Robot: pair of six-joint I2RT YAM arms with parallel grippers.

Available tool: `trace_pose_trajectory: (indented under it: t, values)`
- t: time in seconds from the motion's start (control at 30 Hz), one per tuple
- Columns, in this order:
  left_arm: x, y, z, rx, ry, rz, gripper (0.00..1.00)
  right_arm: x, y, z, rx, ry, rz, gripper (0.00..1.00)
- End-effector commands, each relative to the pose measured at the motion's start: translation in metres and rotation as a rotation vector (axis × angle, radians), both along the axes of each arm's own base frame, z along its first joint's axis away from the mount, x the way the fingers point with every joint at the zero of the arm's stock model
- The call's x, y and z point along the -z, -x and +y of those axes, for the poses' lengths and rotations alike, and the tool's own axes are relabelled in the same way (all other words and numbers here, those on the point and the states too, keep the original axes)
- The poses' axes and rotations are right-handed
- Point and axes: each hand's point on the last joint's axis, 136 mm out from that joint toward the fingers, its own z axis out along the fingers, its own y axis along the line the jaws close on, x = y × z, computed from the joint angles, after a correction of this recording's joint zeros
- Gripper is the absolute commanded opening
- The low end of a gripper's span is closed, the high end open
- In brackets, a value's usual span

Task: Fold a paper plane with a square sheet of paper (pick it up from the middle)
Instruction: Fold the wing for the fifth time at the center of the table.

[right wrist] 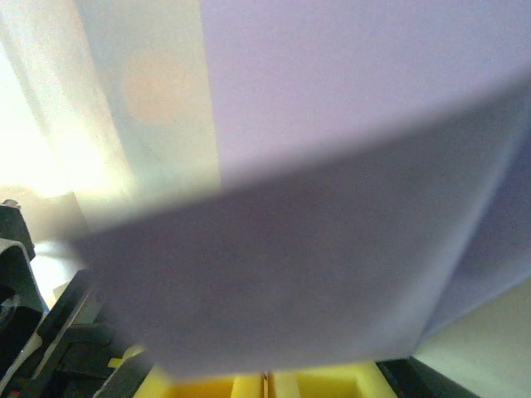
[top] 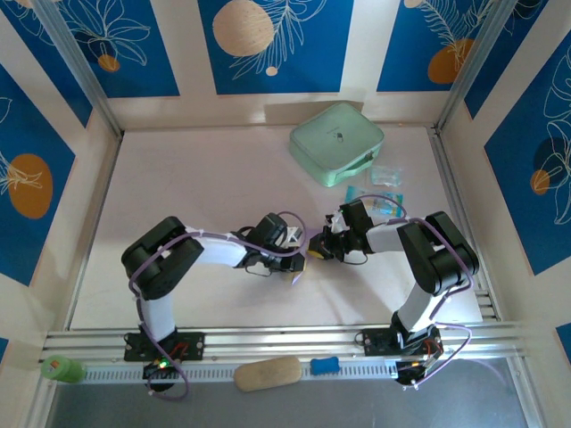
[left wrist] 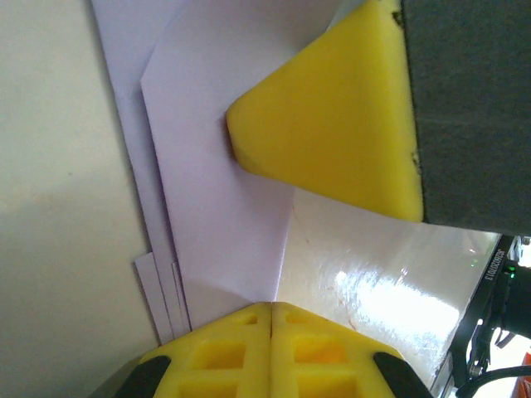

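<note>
The square sheet of paper [left wrist: 216, 191], lavender and folded into several layers with a slanted edge, lies on the table at the middle. My left gripper [left wrist: 271, 307] is shut, its yellow tips set against the paper's lower folded edge. My right gripper [right wrist: 267, 377] is slightly open. A raised flap of the paper [right wrist: 282, 265] lies across the front of its fingers and hides the tips. One of its yellow fingers [left wrist: 332, 124] rests against the sheet from the far side. From above, the left gripper [top: 299, 263] and the right gripper [top: 314, 250] meet tip to tip.
A mint-green case [top: 336, 143] sits at the back right. Small blue packets [top: 385, 198] and a clear packet [top: 386, 174] lie just behind the right arm. On the front rail are a green item [top: 61, 367], a tan block [top: 268, 373] and a small blue piece [top: 325, 365].
</note>
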Motion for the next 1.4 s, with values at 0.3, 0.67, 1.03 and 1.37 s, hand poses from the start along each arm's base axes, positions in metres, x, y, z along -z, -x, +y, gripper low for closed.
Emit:
trace_pose_trajectory:
  t: [0.3,0.67,1.03,1.37]
  values:
    - [0.03,0.045,0.034,0.027,-0.071,0.13,0.0,-0.035,0.004,-0.015,0.014,0.056,-0.1,0.13]
    - [0.027,0.041,0.033,-0.007,-0.053,0.122,0.0,-0.028,0.025,0.018,-0.097,0.067,-0.143,0.11]
    - [0.033,0.045,0.038,-0.014,-0.066,0.14,0.0,0.014,0.018,0.0,-0.04,0.132,-0.058,0.09]
    - [0.04,0.05,0.042,-0.015,-0.079,0.155,0.0,0.009,-0.008,-0.021,0.031,0.119,-0.071,0.09]
